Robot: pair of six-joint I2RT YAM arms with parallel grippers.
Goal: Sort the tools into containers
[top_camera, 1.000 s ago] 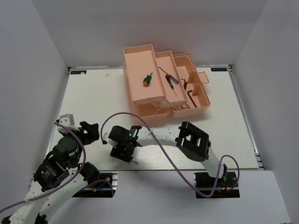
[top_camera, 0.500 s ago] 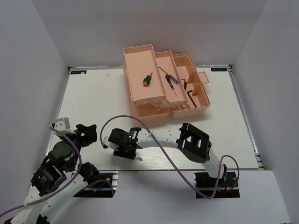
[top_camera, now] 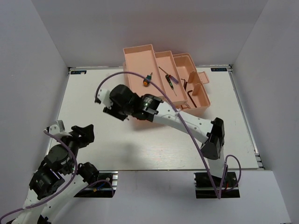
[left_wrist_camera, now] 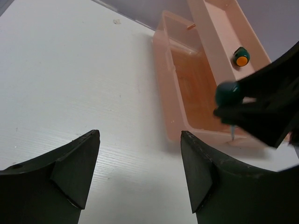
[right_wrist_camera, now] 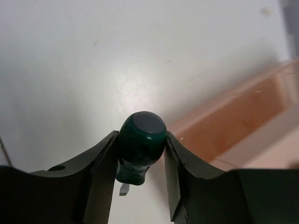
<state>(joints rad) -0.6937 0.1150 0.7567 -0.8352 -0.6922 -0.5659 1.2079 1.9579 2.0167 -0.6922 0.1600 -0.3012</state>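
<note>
Item: stubby green-handled screwdriver (right_wrist_camera: 141,135) | Location: carried just beside toolbox (left_wrist_camera: 163,93) wall, tip down | right gripper (right_wrist_camera: 140,161): clamped across handle | left gripper (left_wrist_camera: 140,161): spread, nothing held | Handling: judged light, rigid; rounded handle possibly slippery, best gripped mid-handle.

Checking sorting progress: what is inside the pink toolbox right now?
In the toolbox's left tray lies a stubby screwdriver; the middle tray holds slim screwdrivers; the right compartment has dark hex keys. The right arm covers the left tray's near end.
</note>
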